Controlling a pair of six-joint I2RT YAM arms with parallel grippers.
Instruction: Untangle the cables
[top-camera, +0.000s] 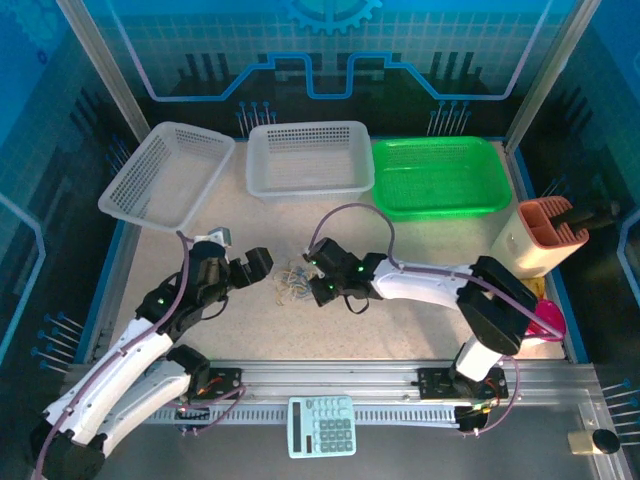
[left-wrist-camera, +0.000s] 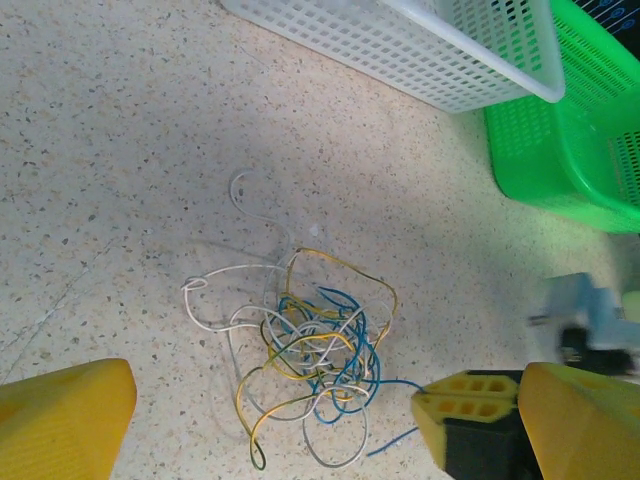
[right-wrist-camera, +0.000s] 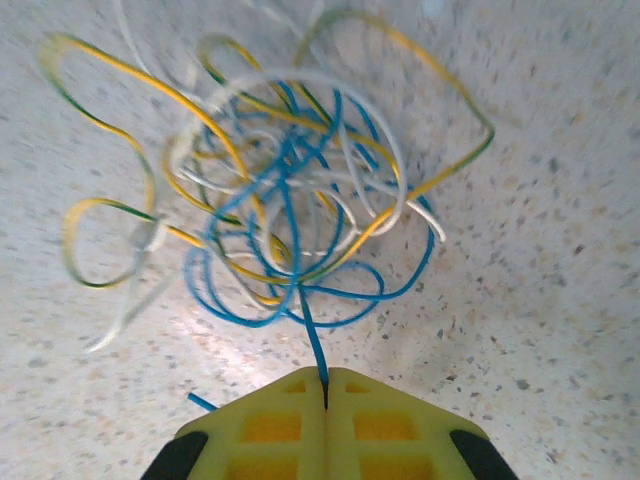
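Observation:
The cables (top-camera: 292, 283) lie in one tangled heap of blue, yellow and white loops on the speckled table between my two grippers. My right gripper (right-wrist-camera: 325, 385) is shut on a blue cable (right-wrist-camera: 312, 345) that runs straight out from the heap (right-wrist-camera: 280, 200) into its closed yellow pads. In the top view the right gripper (top-camera: 313, 272) sits at the heap's right edge. My left gripper (left-wrist-camera: 325, 378) stands open and wide, its yellow fingers (left-wrist-camera: 60, 420) on either side of the heap (left-wrist-camera: 310, 350), holding nothing. It is just left of the heap in the top view, left gripper (top-camera: 248, 272).
Two white baskets (top-camera: 165, 175) (top-camera: 308, 160) and a green basket (top-camera: 440, 175) line the back of the table. A tan holder (top-camera: 545, 235) and a pink object (top-camera: 545, 320) stand at the right. A calculator (top-camera: 322, 425) lies by the arm bases.

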